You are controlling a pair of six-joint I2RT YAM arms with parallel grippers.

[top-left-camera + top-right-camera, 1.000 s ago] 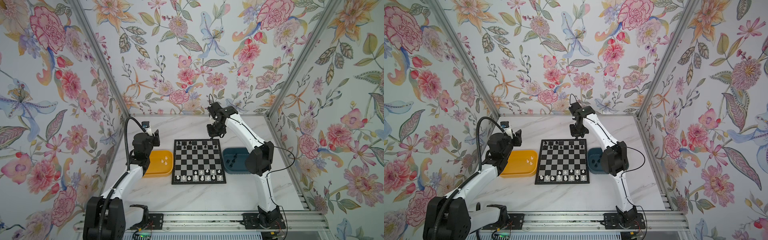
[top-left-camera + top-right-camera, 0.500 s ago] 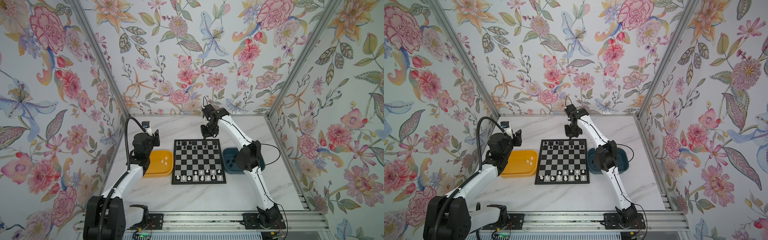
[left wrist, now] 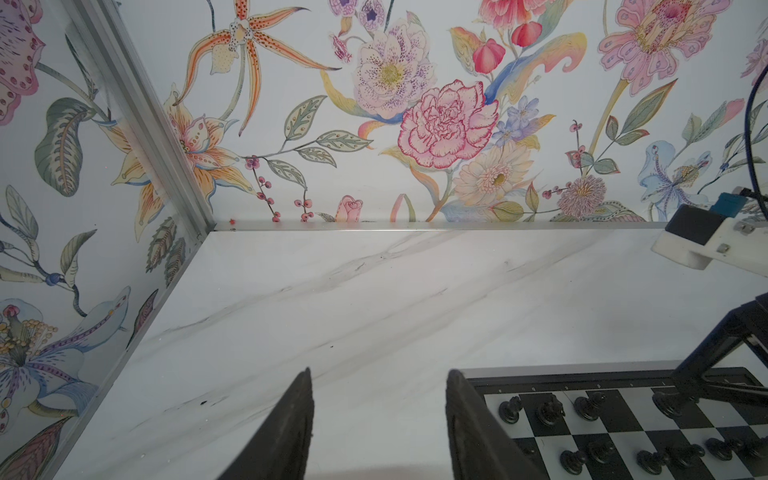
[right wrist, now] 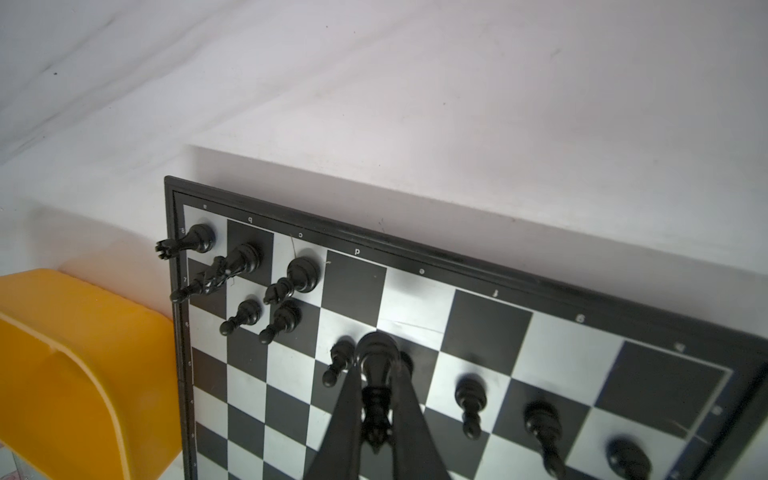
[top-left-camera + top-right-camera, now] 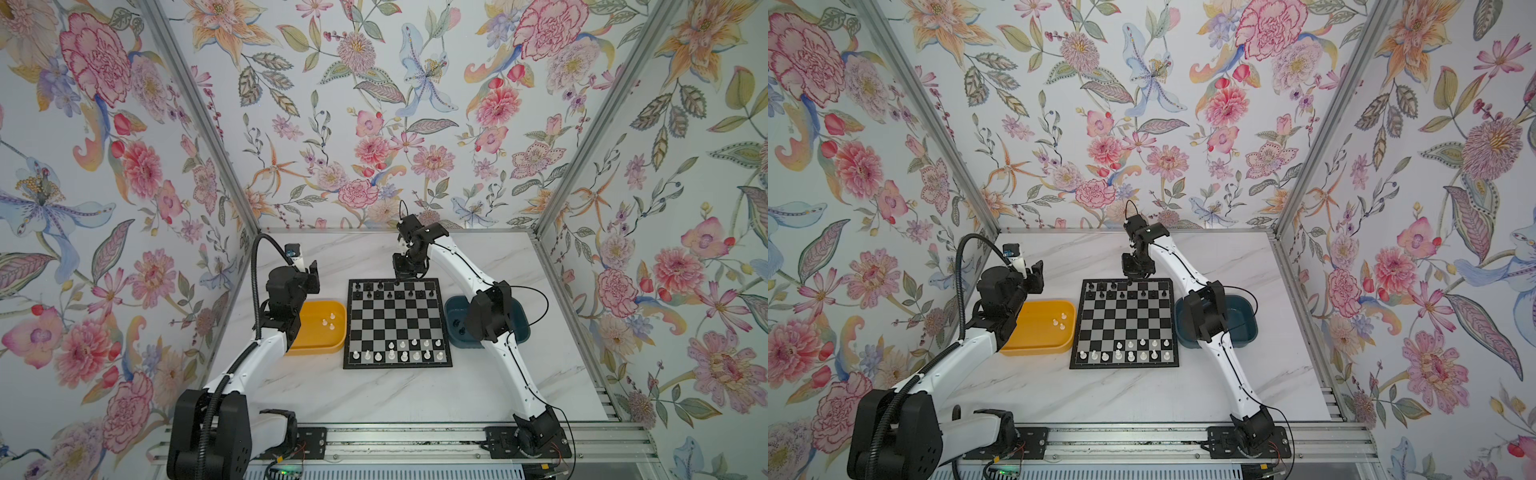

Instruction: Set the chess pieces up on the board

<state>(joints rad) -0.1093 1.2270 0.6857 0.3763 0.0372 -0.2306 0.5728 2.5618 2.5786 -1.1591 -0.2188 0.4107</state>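
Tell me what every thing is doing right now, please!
Board: flat on the table, partly set up.
Black pieces: standing on the far rows.
White pieces: standing on the near rows.
Held black piece: gripped over the board's far end.
Right end effector: shut on the held black piece.
Left end effector: open, empty.
Yellow tray: holds three loose white pieces.
Dark blue tray: partly hidden by the right arm.

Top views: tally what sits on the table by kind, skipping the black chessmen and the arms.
board: 1
trays: 2 (yellow tray, dark blue tray)
white chess pieces: 16 (13 on the board, 3 in the yellow tray)
total: 19
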